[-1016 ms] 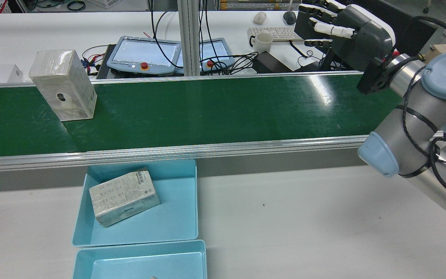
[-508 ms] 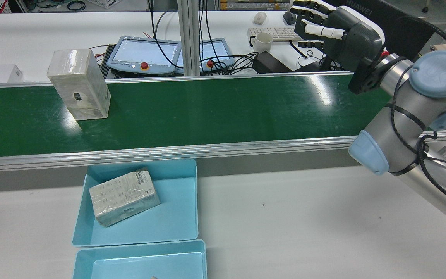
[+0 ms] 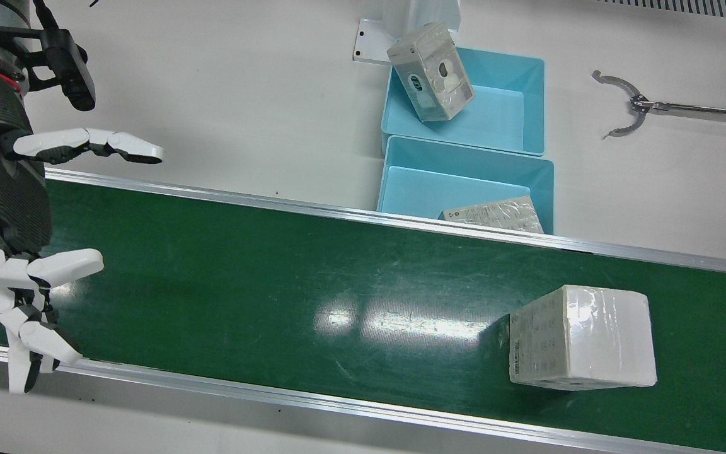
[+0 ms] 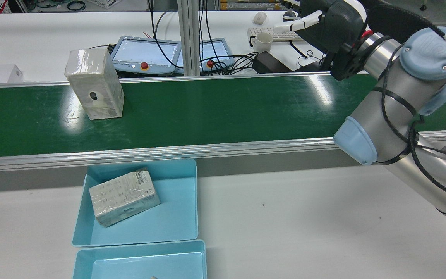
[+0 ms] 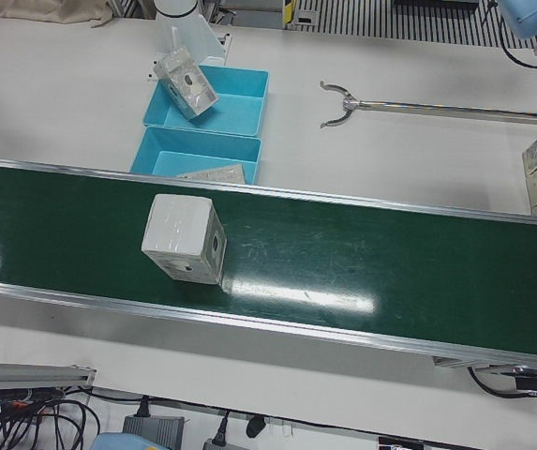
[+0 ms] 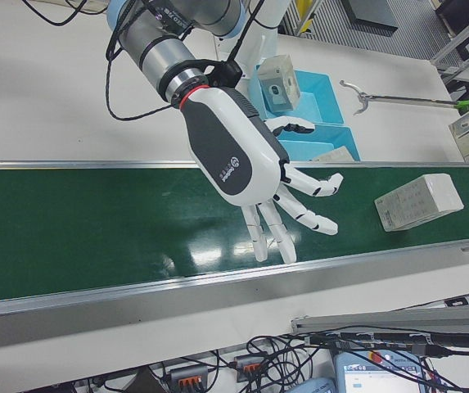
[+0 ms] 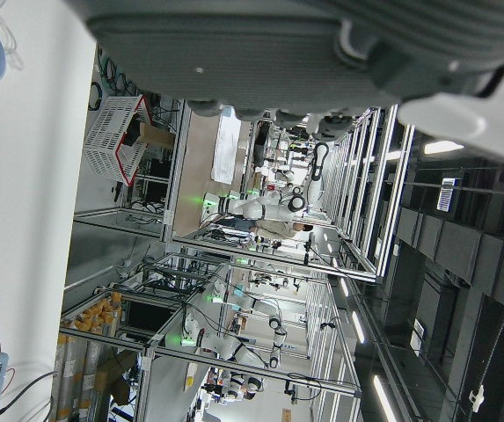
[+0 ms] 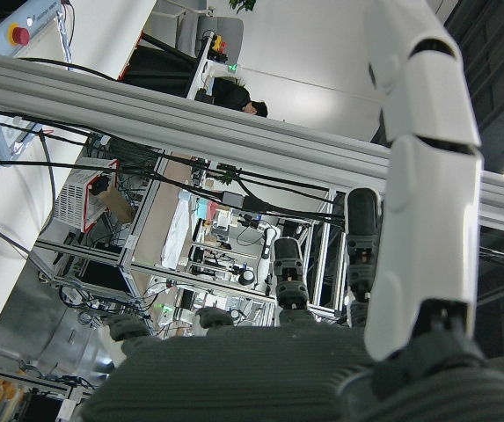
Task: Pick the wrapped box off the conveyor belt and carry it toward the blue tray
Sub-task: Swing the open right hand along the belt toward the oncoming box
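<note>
A: Box (image 4: 95, 88) position?
B: Upright on belt (image 4: 215, 112), toward far rail, near belt's left end in rear view. Touched by nothing. Clear wrap, hole in the side facing the near rail.
A: Right hand (image 6: 254, 168)?
B: Spread wide, empty. Fingers (image 3: 54, 268) fanned apart, palm over belt near its other end. Well apart from box.
A: Left hand (image 7: 322, 53)?
B: Only underside visible in its own camera, aimed at lab background. Open or closed: cannot tell. Missing from all table views.
A: Trays?
B: Two blue trays on table, just beside belt's near rail, touching end to end. Tray (image 4: 176, 217) nearer the rail already holds a wrapped box (image 4: 124, 197) lying flat, skewed, toward tray's left wall. Second tray (image 3: 501, 107) holds another box (image 3: 430, 71), tilted against its corner on the side away from the belt.
A: Anything else on table?
B: Metal reach tool (image 3: 646, 108), lying flat beyond the trays, apart from them.
A: Far side?
B: Two pendants (image 4: 143, 54) just behind far rail, plus cables, mug (image 4: 262, 42), keyboard.
</note>
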`<state>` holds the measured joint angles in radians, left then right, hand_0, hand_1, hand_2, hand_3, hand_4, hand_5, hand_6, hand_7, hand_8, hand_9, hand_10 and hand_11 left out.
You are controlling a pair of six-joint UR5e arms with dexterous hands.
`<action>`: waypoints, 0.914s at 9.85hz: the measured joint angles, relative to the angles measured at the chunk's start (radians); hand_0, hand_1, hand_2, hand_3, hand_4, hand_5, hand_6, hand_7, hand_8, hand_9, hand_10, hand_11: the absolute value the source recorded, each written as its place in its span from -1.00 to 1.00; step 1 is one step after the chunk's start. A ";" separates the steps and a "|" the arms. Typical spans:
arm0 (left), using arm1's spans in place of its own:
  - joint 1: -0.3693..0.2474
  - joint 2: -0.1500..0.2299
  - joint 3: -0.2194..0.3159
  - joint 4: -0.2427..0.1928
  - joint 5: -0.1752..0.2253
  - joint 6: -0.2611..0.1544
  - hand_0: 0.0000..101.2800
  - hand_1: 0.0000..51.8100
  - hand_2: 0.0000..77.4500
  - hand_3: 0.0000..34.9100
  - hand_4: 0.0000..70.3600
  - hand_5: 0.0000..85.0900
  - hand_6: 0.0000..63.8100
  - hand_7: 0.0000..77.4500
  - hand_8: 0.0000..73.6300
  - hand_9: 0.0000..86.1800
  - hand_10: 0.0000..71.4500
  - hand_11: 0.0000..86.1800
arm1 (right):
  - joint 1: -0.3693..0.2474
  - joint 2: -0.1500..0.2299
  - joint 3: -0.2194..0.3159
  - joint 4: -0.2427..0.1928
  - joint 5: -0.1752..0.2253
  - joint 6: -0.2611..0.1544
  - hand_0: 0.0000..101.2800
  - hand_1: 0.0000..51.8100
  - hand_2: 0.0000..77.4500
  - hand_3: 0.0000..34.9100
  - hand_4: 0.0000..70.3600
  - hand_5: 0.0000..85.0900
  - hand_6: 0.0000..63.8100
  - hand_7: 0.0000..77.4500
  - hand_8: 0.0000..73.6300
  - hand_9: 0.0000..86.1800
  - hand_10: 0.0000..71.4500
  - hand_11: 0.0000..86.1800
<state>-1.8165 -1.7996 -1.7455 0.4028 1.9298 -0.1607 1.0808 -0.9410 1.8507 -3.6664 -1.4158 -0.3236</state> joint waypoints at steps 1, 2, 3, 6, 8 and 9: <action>0.000 0.000 0.000 0.000 0.000 0.000 -1.00 -1.00 -0.99 -1.00 -1.00 -0.99 -1.00 -0.99 -0.99 -0.99 -1.00 -1.00 | -0.001 0.005 0.006 -0.009 -0.006 -0.062 -0.07 -0.43 -0.52 0.71 -0.38 -0.15 -1.00 -0.55 -1.00 -0.97 -0.97 -0.95; 0.000 0.000 0.000 0.000 0.000 0.000 -1.00 -1.00 -0.99 -1.00 -1.00 -0.99 -1.00 -0.99 -0.99 -1.00 -0.98 -1.00 | -0.005 0.008 0.012 -0.027 -0.007 -0.129 -0.07 -0.43 -0.52 0.71 -0.38 -0.15 -1.00 -0.55 -1.00 -0.97 -0.97 -0.95; 0.000 0.000 0.000 0.000 0.000 0.000 -1.00 -1.00 -0.99 -1.00 -1.00 -0.99 -1.00 -0.99 -0.99 -1.00 -0.98 -1.00 | -0.009 0.009 0.023 -0.064 -0.004 -0.193 -0.20 -0.83 -0.89 0.71 -0.55 -0.59 -1.00 -0.70 -0.84 -0.97 -1.00 -0.96; 0.000 0.000 0.000 0.000 0.000 0.000 -1.00 -1.00 -0.97 -1.00 -1.00 -0.99 -1.00 -0.99 -0.99 -1.00 -0.98 -1.00 | -0.016 0.005 0.018 -0.132 0.020 -0.252 -0.15 -0.52 -0.96 0.72 -0.80 -0.72 -1.00 -0.63 -1.00 -0.97 -0.97 -0.96; 0.000 0.000 0.000 0.000 0.000 0.000 -1.00 -1.00 -0.97 -1.00 -1.00 -0.99 -1.00 -0.99 -0.99 -1.00 -0.98 -1.00 | -0.030 0.004 0.002 -0.136 0.033 -0.248 -0.16 -0.58 -0.56 0.71 -0.86 -0.73 -1.00 -0.63 -1.00 -0.97 -0.94 -0.96; 0.000 0.000 0.000 0.000 0.000 0.000 -1.00 -1.00 -0.99 -1.00 -1.00 -0.99 -1.00 -0.99 -1.00 -1.00 -1.00 -1.00 | -0.035 0.003 -0.001 -0.137 0.035 -0.248 -0.16 -0.58 -0.56 0.71 -0.86 -0.73 -1.00 -0.63 -1.00 -0.97 -0.94 -0.96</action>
<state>-1.8165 -1.7996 -1.7456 0.4028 1.9298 -0.1607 1.0458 -0.9375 1.8495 -3.8029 -1.3808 -0.5715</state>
